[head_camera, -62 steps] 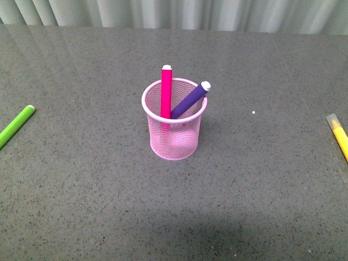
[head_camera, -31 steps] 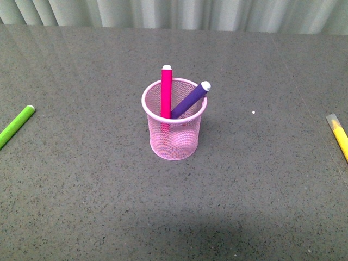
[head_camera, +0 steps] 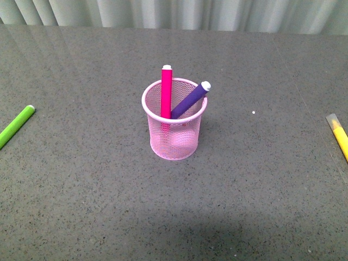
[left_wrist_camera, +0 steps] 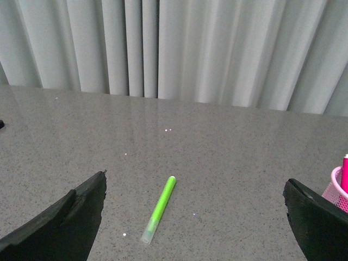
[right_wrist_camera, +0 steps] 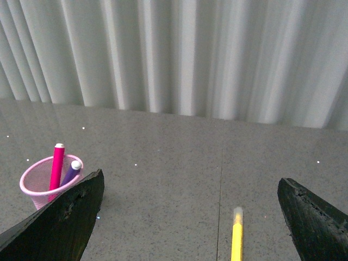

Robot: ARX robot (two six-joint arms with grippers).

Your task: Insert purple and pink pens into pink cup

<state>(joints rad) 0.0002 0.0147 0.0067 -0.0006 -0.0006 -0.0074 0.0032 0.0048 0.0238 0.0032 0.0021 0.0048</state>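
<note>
The pink cup (head_camera: 174,130) stands upright in the middle of the grey table. The pink pen (head_camera: 166,91) stands nearly upright in it. The purple pen (head_camera: 190,100) leans to the right inside it, against the rim. Both stick out above the rim. The cup (right_wrist_camera: 33,185) with both pens also shows in the right wrist view, and its edge (left_wrist_camera: 338,190) shows in the left wrist view. My left gripper (left_wrist_camera: 196,217) is open and empty, off to the left. My right gripper (right_wrist_camera: 190,217) is open and empty, off to the right. Neither arm shows in the front view.
A lime-green marker (head_camera: 16,125) lies at the table's left edge, also in the left wrist view (left_wrist_camera: 159,207). A yellow marker (head_camera: 340,136) lies at the right edge, also in the right wrist view (right_wrist_camera: 236,239). Pale curtains (head_camera: 174,13) hang behind the table.
</note>
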